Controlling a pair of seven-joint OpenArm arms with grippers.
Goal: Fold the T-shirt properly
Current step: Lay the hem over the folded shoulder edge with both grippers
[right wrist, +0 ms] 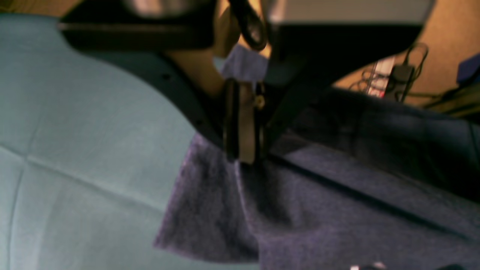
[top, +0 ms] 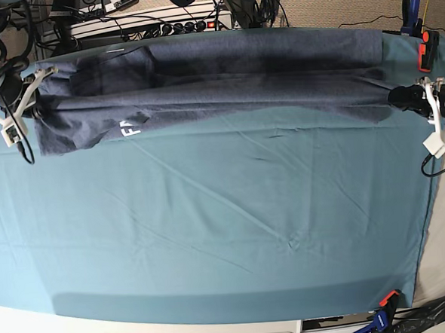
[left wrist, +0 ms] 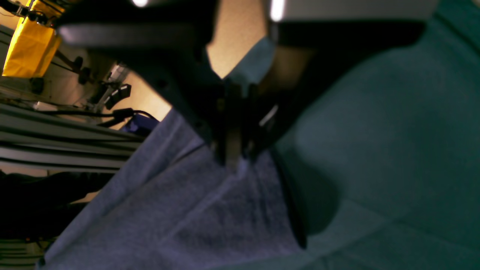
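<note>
Blue-grey T-shirt (top: 225, 79) stretched in a long band across far edge of tabletop (top: 210, 212), on teal cloth (top: 227, 234). White lettering (top: 132, 127) partly showing near that view's left end, only a couple of letters readable. Right gripper (top: 31, 103) at that view's left end of shirt, pinched on fabric. Left gripper (top: 394, 95) at that view's right end, pinched on fabric too. Shirt pulled taut between the two, lower layer sagging onto cloth at left. Orange clamp (top: 427, 48) at far right corner, blue-and-orange clamp (top: 383, 317) at near right corner. Power strip and cables (top: 161, 23) behind tabletop.

Left wrist view: blurry. Left gripper (left wrist: 234, 150) closed down tight on T-shirt (left wrist: 195, 217) edge, fabric fanning out below it toward the bottom left. Teal cloth (left wrist: 393, 150) on right. Yellow bag (left wrist: 30, 48) top left, metal rails and cables (left wrist: 67, 131) beyond the shirt edge.

Right wrist view: blurry. Right gripper (right wrist: 245, 150) closed tight on T-shirt (right wrist: 318, 210), corner flap hanging down left of it, dark fold line running off to right. Teal cloth (right wrist: 82, 142) on left. Cables and adapter (right wrist: 397, 78) on floor, top right.
</note>
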